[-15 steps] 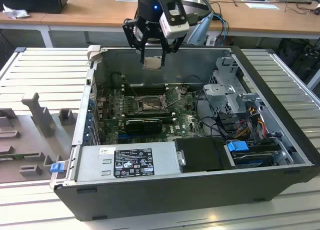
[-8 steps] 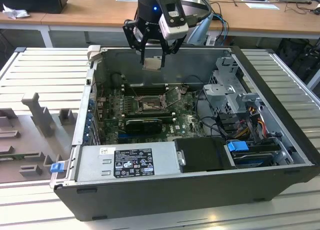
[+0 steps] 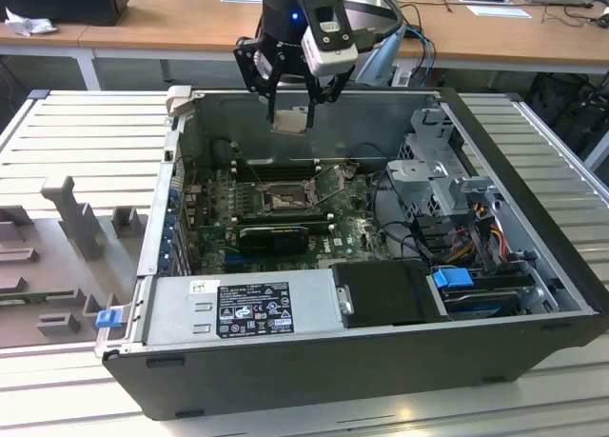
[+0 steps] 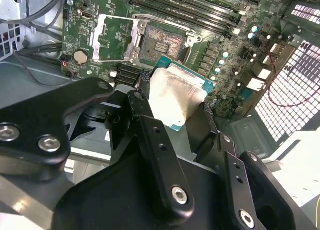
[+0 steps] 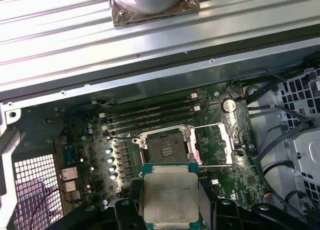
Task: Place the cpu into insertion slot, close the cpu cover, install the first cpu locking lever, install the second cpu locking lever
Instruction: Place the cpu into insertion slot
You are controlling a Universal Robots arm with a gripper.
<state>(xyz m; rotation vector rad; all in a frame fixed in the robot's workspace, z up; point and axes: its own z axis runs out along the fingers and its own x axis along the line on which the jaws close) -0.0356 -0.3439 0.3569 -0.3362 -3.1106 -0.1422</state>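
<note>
I have the cpu [image 5: 170, 197] pinched by its edges in the gripper [image 3: 290, 115], which is closed just to the chip's width. It hangs flat above the open case [image 3: 533, 266], well clear of the insertion slot [image 5: 167, 149]. The cpu cover [image 5: 215, 145] lies swung open beside the slot. In my judgement I should square the corners, centre over the contacts, and descend slowly without tilt.

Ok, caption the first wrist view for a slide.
The gripper holds the cpu clear of the insertion slot; cpu cover swung open.
</note>
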